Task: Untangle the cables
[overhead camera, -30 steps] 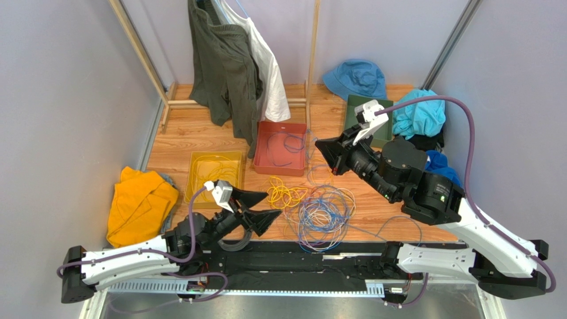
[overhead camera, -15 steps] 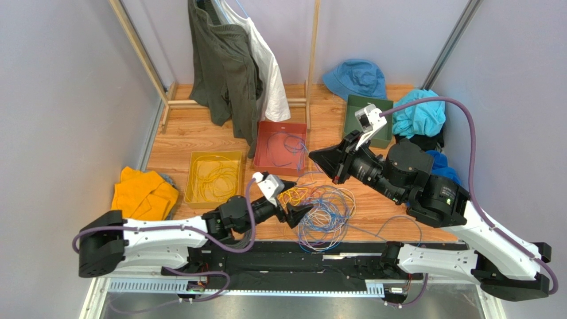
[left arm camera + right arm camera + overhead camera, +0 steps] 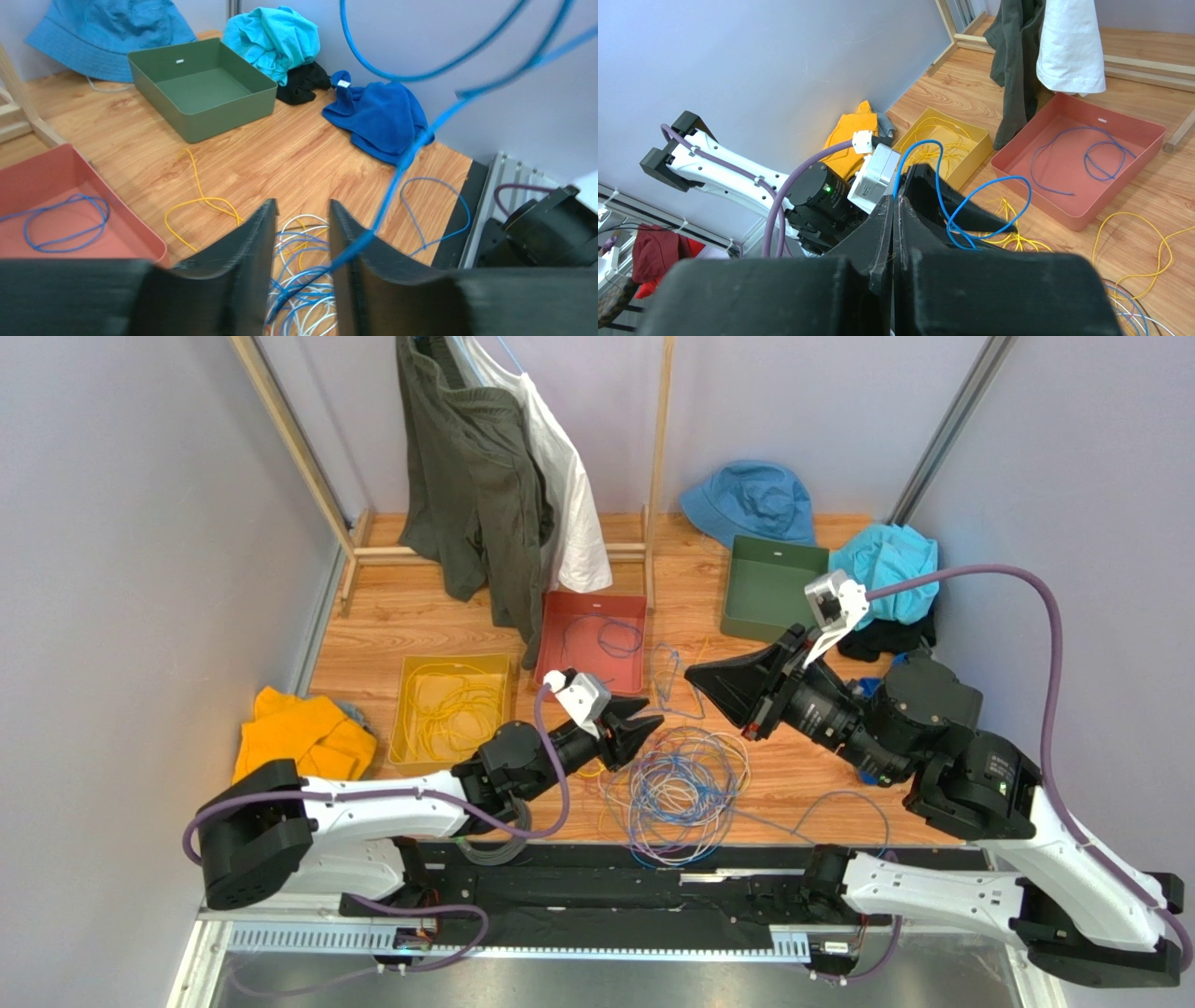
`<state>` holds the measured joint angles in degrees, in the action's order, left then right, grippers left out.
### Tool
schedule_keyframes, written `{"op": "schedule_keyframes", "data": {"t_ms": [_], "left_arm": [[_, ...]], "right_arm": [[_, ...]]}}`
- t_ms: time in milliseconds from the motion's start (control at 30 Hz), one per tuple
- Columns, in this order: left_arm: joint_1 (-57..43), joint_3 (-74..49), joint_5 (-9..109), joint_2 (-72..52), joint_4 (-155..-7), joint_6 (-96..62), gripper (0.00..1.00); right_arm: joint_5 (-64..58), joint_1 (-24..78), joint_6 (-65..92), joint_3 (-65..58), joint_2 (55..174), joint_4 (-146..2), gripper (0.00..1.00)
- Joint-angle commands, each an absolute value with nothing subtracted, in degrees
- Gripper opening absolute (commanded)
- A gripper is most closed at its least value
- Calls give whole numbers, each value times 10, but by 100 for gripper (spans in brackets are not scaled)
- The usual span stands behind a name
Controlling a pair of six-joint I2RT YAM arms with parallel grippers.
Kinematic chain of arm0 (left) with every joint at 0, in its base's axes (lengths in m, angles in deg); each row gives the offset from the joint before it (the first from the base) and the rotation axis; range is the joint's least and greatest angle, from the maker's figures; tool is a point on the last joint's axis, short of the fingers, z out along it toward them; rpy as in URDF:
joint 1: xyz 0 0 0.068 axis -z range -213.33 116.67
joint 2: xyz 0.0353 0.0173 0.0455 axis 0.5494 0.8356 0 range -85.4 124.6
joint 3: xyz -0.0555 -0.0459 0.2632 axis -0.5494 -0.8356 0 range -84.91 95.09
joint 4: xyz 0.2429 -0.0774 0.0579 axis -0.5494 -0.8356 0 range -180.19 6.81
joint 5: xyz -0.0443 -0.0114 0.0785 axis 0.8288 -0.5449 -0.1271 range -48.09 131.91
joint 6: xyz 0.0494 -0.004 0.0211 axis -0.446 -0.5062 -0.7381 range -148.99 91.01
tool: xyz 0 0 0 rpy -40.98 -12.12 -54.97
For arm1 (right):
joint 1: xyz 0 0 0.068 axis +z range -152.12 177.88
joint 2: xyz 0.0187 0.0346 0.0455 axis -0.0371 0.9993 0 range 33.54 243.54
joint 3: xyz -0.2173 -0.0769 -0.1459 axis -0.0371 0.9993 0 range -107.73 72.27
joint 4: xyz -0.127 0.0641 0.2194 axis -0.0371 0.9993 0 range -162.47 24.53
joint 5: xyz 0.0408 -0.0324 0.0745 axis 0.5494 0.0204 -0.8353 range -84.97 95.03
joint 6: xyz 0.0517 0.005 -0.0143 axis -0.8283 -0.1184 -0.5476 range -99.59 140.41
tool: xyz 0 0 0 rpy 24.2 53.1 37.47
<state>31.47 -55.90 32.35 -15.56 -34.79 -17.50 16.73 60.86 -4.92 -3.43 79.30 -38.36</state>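
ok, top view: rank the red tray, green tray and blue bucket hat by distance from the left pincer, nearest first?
Measured from the left pincer in the top view:
1. red rectangular plastic tray: just behind the pincer, slightly to its left.
2. green rectangular plastic tray: farther back and off to the right.
3. blue fabric bucket hat: by the back wall, beyond the green tray.

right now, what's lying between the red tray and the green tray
Mostly bare wood floor, with one loose yellow cable lying in that gap between the red tray and green tray. The left wrist view shows it.
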Motion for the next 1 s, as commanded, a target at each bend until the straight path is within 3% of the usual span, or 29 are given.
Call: {"op": "schedule_keyframes", "data": {"t_ms": [0, 33, 67, 167, 233, 267, 300, 400, 633, 967], "left_arm": [[314, -549, 370, -160, -323, -148, 25], [314, -554, 374, -165, -329, -142, 4], [315, -557, 375, -182, -338, -128, 0], [314, -573, 389, -239, -388, -107, 0], [314, -545, 376, -277, -519, -95, 0], [315, -525, 366, -307, -579, -83, 0], [315, -475, 357, -320, -703, -78, 0], [315, -383, 329, -346, -884, -78, 0], [314, -264, 282, -394, -1017, -73, 0], [314, -33, 277, -299, -1124, -97, 0]], "right_arm": [[174, 612, -53, -22, 785, -382, 0], [179, 612, -53, -17, 785, -384, 0], [180, 612, -53, -15, 783, -384, 0], [187, 612, -52, 5, 775, -390, 0], [196, 612, -51, 19, 768, -393, 16], [201, 612, -51, 37, 764, -394, 31], [209, 612, -52, 46, 757, -393, 36], [253, 612, -58, 92, 732, -398, 45], [270, 612, -64, 161, 685, -421, 46], [225, 612, -85, 310, 683, -563, 41]]}}
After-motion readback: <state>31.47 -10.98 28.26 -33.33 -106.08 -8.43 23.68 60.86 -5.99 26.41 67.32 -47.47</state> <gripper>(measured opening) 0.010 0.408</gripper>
